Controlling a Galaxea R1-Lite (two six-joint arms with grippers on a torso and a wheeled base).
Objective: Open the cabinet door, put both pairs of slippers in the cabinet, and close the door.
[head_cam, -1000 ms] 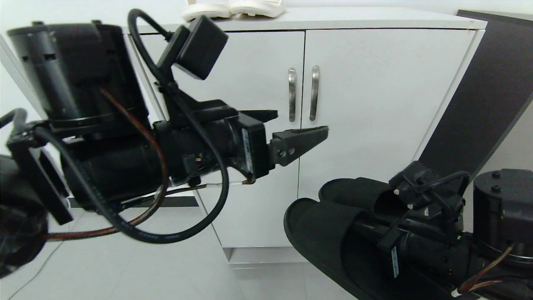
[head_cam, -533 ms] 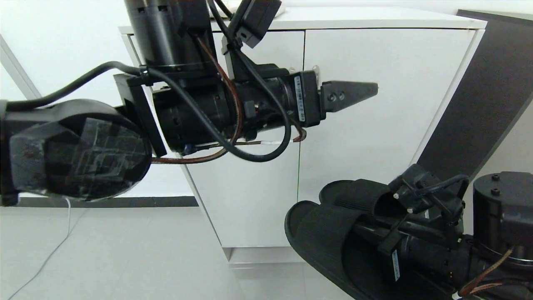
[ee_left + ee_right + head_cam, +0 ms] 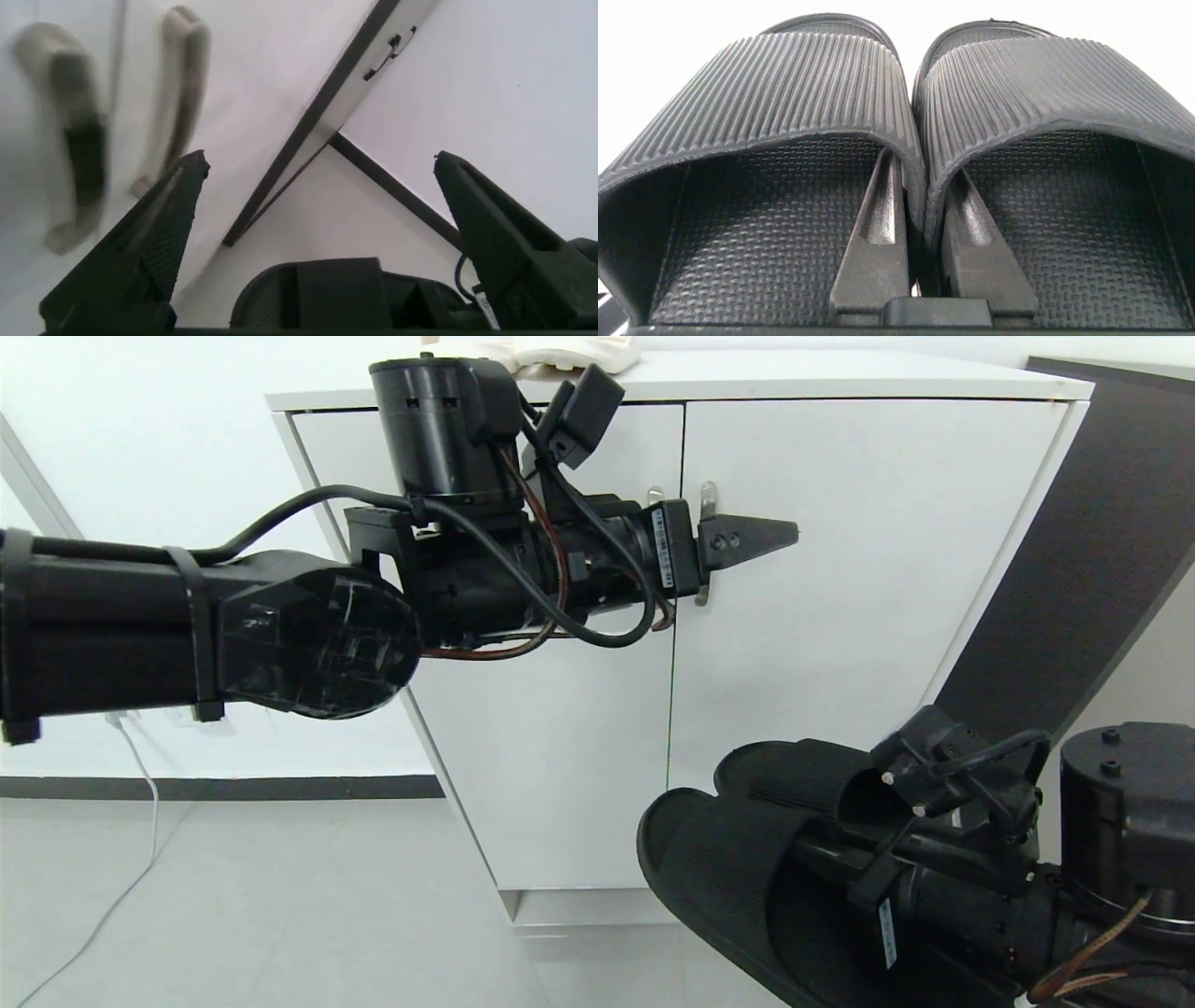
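We face the white 2-door cabinet, both doors shut, with 2 upright brushed-metal bar handles flanking its centre seam. The left gripper hangs at handle height just before the cabinet, its fingers spread wide and empty. The handles seem to lie off to 1 finger's side, not between the pair, though blur leaves this unsure. Their long axis runs vertically, across the finger gap, so we judge a sideways shift comes first.

The right gripper, low before the cabinet's right door, clamps the pair of black ribbed rubber slippers. The cream pair of slippers lies on the cabinet's top.
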